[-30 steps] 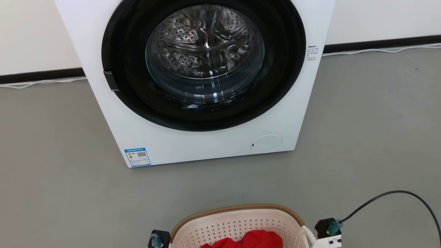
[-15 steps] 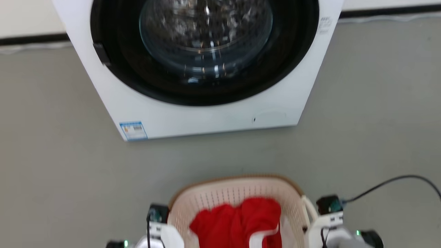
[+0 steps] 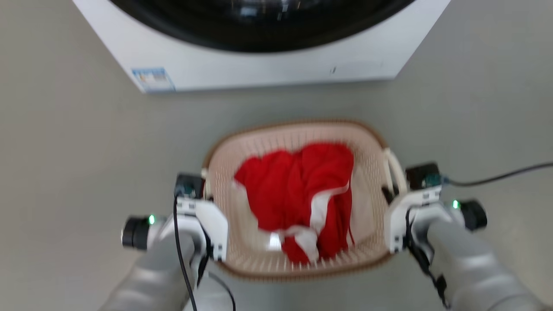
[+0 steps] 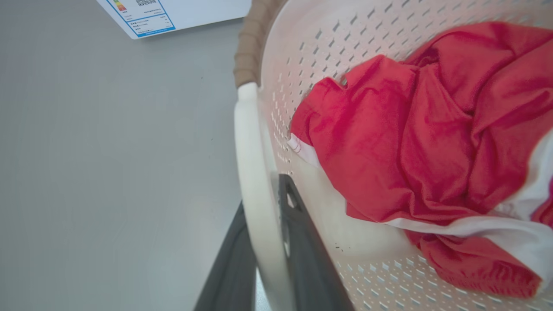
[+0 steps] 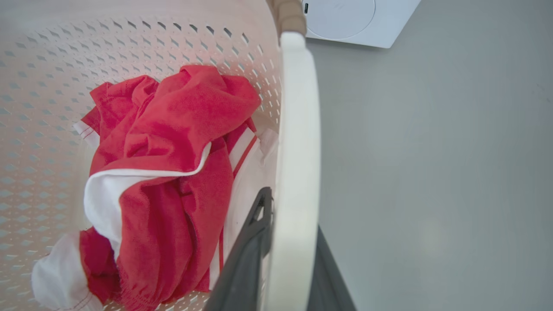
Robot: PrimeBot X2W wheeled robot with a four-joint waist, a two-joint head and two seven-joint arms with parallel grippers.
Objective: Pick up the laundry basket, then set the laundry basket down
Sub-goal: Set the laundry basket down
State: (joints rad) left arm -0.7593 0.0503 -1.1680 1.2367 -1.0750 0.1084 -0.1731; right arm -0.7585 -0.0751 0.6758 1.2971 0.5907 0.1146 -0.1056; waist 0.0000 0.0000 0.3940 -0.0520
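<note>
Left gripper (image 4: 263, 203): at the bottom centre of the left wrist view, its two dark fingers are nearly closed, one on each side of the left loop handle (image 4: 255, 172), pinching that white bar.
Right gripper (image 5: 293, 216): at the bottom centre of the right wrist view, its fingers are likewise nearly closed on the right loop handle (image 5: 298, 129), one inside the basket wall and one outside.
Laundry basket (image 3: 298, 124): in the lower middle of the head view, between the two pale forearms. It is cream and perforated with a brown rim, and it is gripped at both sides. Whether it rests on the floor or hangs above it cannot be told.
Garment (image 3: 298, 190): red cloth with white trim, crumpled in the basket's bottom.
Cable (image 3: 497, 177): a black lead runs from the right wrist to the right edge of the head view.
Floor (image 3: 77, 142): plain grey, around the basket.
Washing machine (image 3: 259, 65): white, along the top of the head view beyond the basket and apart from it. The picture is blurred here.
Sticker (image 3: 152, 79): blue-edged, on the machine's lower left corner.
</note>
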